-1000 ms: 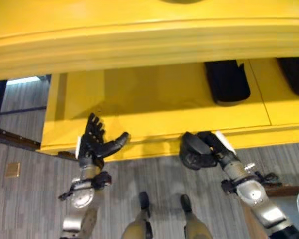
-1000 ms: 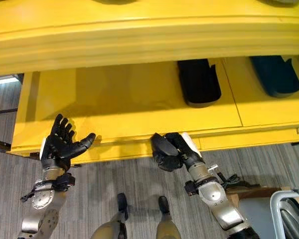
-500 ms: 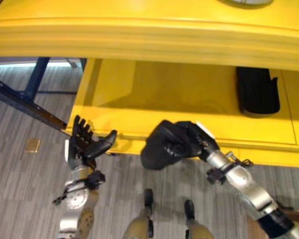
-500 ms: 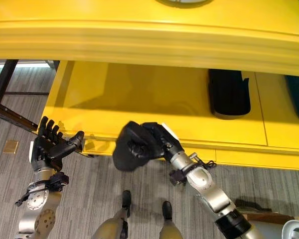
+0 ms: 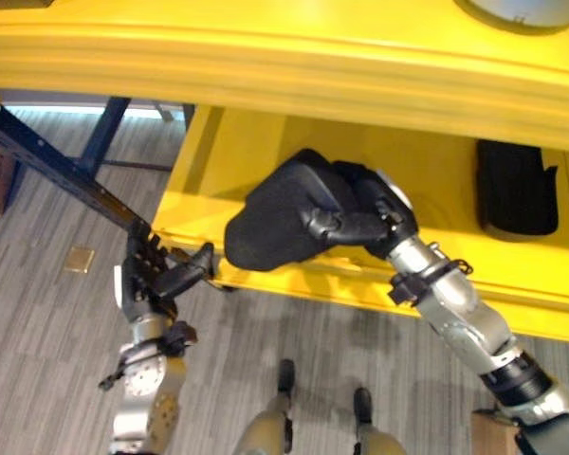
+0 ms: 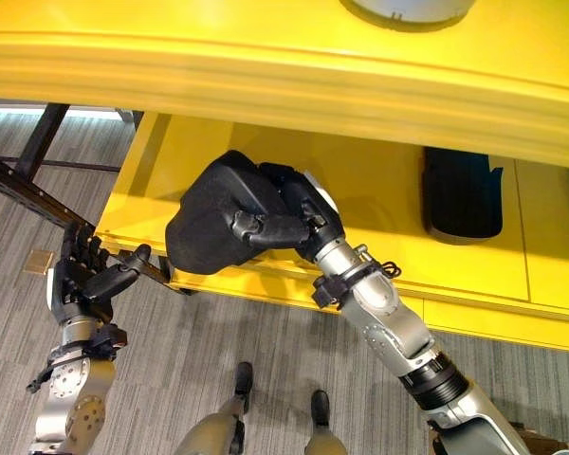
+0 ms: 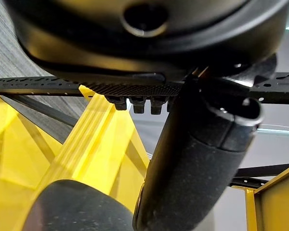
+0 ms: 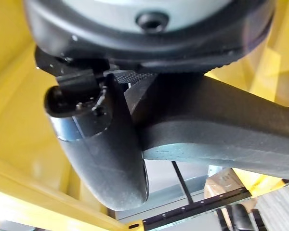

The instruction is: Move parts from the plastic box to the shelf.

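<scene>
A large black foam part [image 5: 280, 220] is gripped in my right hand [image 6: 299, 220], whose fingers and thumb curl round its edge. It hangs over the front lip of the yellow shelf [image 5: 266, 156], at the left end of the lower level. The right wrist view shows the thumb [image 8: 103, 149] pressed against the dark part [image 8: 221, 139]. My left hand [image 5: 152, 280] is low on the left, beside the shelf's front corner, with straight fingers and nothing in it. Another black part [image 5: 514, 188] lies on the lower level to the right.
The shelf's upper level [image 5: 294, 47] overhangs the lower one, with a pale round object [image 6: 408, 9] on top. A dark blue perforated rack beam [image 5: 66, 175] slants across the grey floor at the left, close to my left hand.
My right hand has lifted the black part up from below the shelf lip to above the lower level's left end. The camera has shifted left. The left hand stays low by the corner.
</scene>
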